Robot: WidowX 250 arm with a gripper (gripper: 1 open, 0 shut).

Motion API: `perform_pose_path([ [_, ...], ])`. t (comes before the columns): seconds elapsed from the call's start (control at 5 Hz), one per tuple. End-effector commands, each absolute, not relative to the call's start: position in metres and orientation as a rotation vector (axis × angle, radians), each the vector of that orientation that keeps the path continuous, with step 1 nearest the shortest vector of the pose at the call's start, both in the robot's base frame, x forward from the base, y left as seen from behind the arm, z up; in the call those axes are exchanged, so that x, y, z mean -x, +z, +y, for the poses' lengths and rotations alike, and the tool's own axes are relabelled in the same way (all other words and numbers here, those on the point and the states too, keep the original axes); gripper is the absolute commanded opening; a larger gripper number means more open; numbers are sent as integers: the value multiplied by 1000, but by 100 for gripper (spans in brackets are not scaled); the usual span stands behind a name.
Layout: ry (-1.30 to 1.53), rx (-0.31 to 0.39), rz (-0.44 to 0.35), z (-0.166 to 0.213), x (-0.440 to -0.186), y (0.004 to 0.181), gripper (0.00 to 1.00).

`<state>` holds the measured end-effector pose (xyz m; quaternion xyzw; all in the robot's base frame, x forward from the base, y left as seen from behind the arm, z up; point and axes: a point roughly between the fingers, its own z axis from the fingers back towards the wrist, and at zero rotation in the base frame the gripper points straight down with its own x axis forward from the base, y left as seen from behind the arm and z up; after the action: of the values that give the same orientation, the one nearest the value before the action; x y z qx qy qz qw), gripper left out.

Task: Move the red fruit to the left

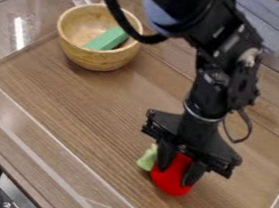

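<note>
The red fruit (174, 179) lies on the wooden table near its front right, a bright red ball with a light-green leafy stem (149, 160) poking out to its left. My gripper (183, 171) points straight down over it. The black fingers (165, 161) have drawn in against the top and sides of the red fruit and look shut on it. The fruit still rests on the table.
A wooden bowl (97, 39) stands at the back left with a green flat piece (109, 38) inside. A clear raised rim (42, 132) borders the wooden table (88, 102) along the front and left. The black arm (213, 48) reaches in from the top.
</note>
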<state>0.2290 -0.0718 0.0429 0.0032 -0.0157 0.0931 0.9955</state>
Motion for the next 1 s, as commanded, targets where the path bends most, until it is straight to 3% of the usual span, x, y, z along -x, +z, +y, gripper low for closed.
perform_pose_path([
  [0.0, 202, 35, -131, -71, -239, 84, 0],
  [0.2, 274, 35, -167, -40, -234, 103, 0],
  [0.4, 339, 20, -167, 3, -224, 100, 0],
  [0.8, 172, 61, -156, -17, -247, 109, 0],
])
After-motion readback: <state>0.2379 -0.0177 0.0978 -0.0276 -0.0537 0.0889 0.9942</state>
